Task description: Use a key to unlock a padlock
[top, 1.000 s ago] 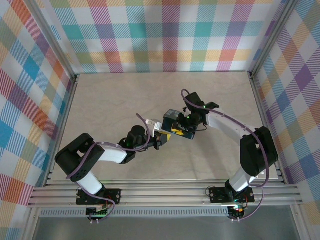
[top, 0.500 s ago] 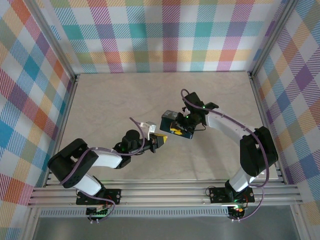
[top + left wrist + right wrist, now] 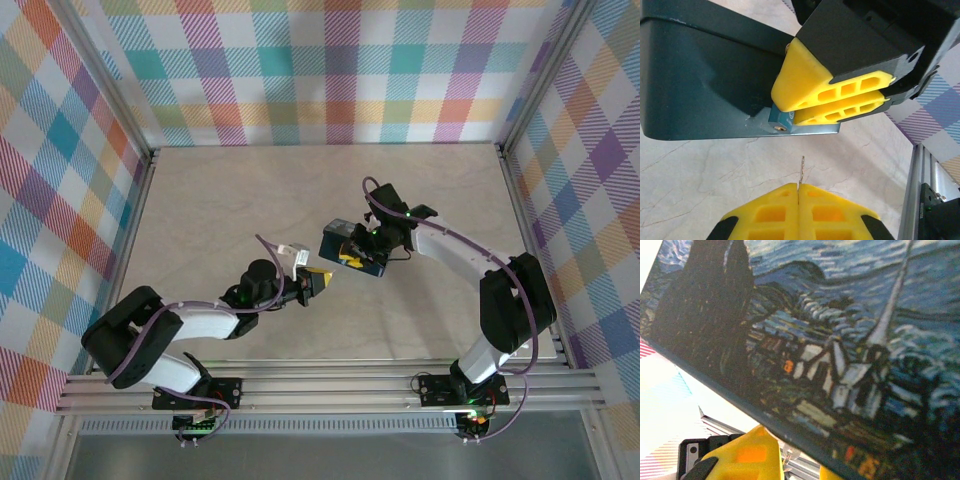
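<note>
In the left wrist view my left gripper (image 3: 799, 189) is shut on the key (image 3: 801, 172). Its thin grey blade sticks out between the yellow fingertips and points up at the padlock (image 3: 781, 121). This small blue body shows a brass keyhole, a short gap above the key tip. My right gripper (image 3: 790, 108) is shut on the padlock at the lower edge of the dark-blue tin (image 3: 705, 85). From above, the left gripper (image 3: 320, 282) sits just lower left of the right gripper (image 3: 350, 262) and the tin (image 3: 336, 240). In the right wrist view the painted tin (image 3: 840, 340) fills most of the picture above the yellow fingertips of that gripper (image 3: 792, 471).
The marble-look tabletop (image 3: 230, 200) lies open on the left and at the back. An aluminium rail (image 3: 330, 385) runs along the near edge, and checked walls (image 3: 330, 70) close in the other sides. The frame rail (image 3: 920, 190) stands at the right in the left wrist view.
My left gripper has drawn back down and left from the right gripper, opening a gap between key and padlock. The right gripper with the tin stayed in place.
</note>
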